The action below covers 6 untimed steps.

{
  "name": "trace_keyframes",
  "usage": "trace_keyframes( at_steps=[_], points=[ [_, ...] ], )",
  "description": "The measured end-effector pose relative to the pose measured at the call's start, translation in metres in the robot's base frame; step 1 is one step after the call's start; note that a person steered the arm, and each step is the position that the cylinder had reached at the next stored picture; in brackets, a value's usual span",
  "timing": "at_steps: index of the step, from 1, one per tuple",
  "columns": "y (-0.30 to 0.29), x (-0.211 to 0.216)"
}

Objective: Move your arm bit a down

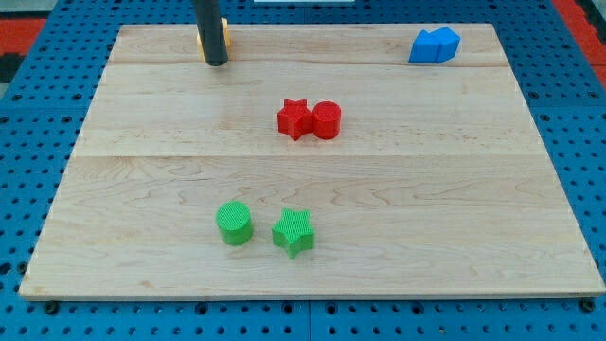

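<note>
My tip [216,61] sits near the view's top, a bit left of the middle. It rests on the wooden surface [473,218], close to the far edge. The dark rod [209,24] goes straight up from it and out of the picture. There is no gripper on this arm, only the rod, so nothing opens or closes.

Right behind the rod is a yellow block [223,33]. The rod hides most of it, so I cannot tell its shape. It looks like it touches the rod or sits just beside it.

The other blocks are well apart from my tip. Near the middle of the surface, toward the view's top, are two red blocks. One is a red star [294,118] and the other is a red cylinder [327,119]. They touch each other, with the star on the view's left.

Lower down, toward the view's bottom, are two green blocks. The green cylinder [234,224] is on the view's left and the green star [294,232] is just beside it on the view's right. There is a small gap between them.

Two blue blocks sit together far off in the view's top right corner of the surface. Their shapes are blocky and hard to name.

Around the surface is a blue board full of small holes [28,142].
</note>
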State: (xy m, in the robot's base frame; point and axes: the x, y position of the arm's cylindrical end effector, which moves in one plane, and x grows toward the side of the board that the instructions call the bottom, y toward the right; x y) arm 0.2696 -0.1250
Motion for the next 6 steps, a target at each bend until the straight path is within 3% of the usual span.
trace_keyframes(
  at_steps=[2,3,6],
  points=[
    [-0.002,0.012],
    [-0.016,0.05],
    [-0.052,0.092]
  ],
)
